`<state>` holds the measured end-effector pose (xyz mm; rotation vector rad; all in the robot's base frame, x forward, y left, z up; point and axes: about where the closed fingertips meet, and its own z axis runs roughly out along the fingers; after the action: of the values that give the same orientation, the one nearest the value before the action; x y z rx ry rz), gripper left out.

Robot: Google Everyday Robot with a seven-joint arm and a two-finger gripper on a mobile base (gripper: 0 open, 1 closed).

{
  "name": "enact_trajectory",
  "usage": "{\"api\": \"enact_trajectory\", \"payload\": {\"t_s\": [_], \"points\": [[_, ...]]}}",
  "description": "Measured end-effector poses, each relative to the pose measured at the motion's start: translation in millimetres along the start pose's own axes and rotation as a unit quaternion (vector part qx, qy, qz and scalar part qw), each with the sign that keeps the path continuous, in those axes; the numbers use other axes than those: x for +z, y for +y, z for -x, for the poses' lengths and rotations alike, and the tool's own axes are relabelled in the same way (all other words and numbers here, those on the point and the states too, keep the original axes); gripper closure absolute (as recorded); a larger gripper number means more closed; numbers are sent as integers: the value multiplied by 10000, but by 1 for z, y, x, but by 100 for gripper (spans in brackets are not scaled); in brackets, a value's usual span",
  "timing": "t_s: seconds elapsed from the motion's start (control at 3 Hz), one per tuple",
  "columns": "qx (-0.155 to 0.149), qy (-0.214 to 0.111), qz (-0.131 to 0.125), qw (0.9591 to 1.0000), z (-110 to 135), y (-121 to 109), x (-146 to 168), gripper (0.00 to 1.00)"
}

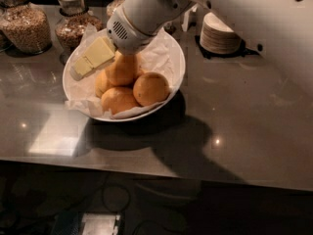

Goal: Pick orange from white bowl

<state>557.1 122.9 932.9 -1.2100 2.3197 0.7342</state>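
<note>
Where the white arm (146, 9) reaches down from the upper right, we find the gripper (90, 60) low over the left half of the white bowl (178, 65). Its pale yellow end slants down and to the left above the crumpled white paper (161, 53) that lines the bowl. The jaws have hold of nothing, but we cannot tell whether they are parted or closed, since we see only one flat pale face from above.

The orange (122, 70), the largest and most yellow fruit in the pile, sits inside the bowl right against the gripper's right side. It lies just under the round wrist housing, which hides its top, and it rests on the other fruit. Three smaller oranges (151, 88) lie around it, all within the bowl: one to its right, one in front nearest the rim, and one partly hidden at its left.

The bowl stands on the dark glossy counter (244, 121), and the arm's shadow falls across the counter in front of it. Behind the bowl at the left stand glass jars (27, 26) filled with grains or nuts, apart from the fruit. At the back right a stack of small off-white bowls (217, 33) sits on the counter, partly covered by the arm.
</note>
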Motion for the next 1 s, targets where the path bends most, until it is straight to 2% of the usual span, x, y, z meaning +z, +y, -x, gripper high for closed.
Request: {"api": "enact_trajectory", "payload": {"t_s": [0.33, 1.0], "points": [[1, 0, -1, 10000, 0, 0, 0, 0], [244, -9, -189, 9995, -6, -12, -2, 0]]}}
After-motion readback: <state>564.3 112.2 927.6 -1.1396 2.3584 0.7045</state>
